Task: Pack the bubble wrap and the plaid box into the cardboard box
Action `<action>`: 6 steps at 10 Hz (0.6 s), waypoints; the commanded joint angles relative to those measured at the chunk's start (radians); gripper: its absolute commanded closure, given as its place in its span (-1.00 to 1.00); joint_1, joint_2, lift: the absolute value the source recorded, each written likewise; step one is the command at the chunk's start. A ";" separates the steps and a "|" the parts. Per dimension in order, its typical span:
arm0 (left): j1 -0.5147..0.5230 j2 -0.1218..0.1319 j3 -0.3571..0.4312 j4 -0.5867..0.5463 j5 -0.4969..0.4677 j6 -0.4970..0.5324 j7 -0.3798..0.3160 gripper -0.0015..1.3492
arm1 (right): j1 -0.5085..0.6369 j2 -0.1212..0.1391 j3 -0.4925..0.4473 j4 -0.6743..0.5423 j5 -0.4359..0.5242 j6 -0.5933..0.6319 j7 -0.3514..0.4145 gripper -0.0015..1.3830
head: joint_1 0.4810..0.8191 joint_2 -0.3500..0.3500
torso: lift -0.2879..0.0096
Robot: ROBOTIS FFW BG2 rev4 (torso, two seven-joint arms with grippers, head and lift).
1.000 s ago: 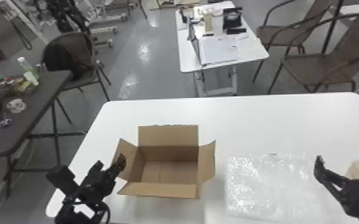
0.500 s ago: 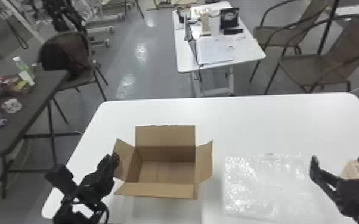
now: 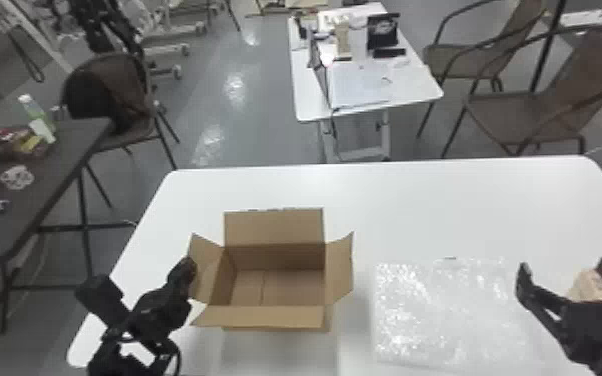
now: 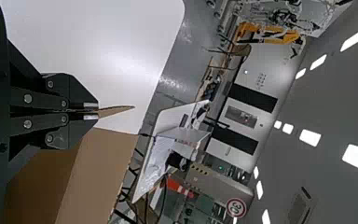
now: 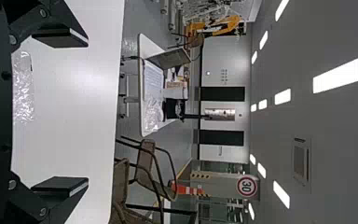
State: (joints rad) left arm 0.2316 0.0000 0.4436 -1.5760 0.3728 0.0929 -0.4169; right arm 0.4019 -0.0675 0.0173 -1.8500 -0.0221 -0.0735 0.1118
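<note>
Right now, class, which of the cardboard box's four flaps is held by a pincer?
The flap on the robot's left: the left pincer is shut on it. The far flap, near flap and right flap are free.

A dark table [image 3: 57, 172] bears a bottle [image 3: 32, 111]; beyond stand chairs [image 3: 585, 82] and a white table [image 3: 415, 86].

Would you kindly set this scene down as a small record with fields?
box: open on the table, nothing seen inside
left tool: shut on the box's left flap
right tool: open, holding nothing
wrap: flat, right of the box
plaid box: partly hidden by right tool
</note>
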 commanded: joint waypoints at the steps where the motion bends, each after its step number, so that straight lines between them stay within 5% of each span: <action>1: 0.000 -0.003 0.000 0.001 -0.002 0.001 -0.006 0.67 | 0.000 0.000 0.000 0.000 -0.001 0.000 0.000 -0.66 | 0.27 0.63 | 0.82; 6: -0.009 -0.003 -0.003 0.022 -0.005 -0.021 -0.037 0.67 | -0.024 0.000 0.000 -0.008 -0.001 0.087 -0.001 -0.67 | 0.27 0.60 | 0.82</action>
State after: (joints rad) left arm 0.2222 0.0000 0.4402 -1.5546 0.3682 0.0722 -0.4540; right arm 0.3840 -0.0675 0.0175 -1.8554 -0.0223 -0.0073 0.1104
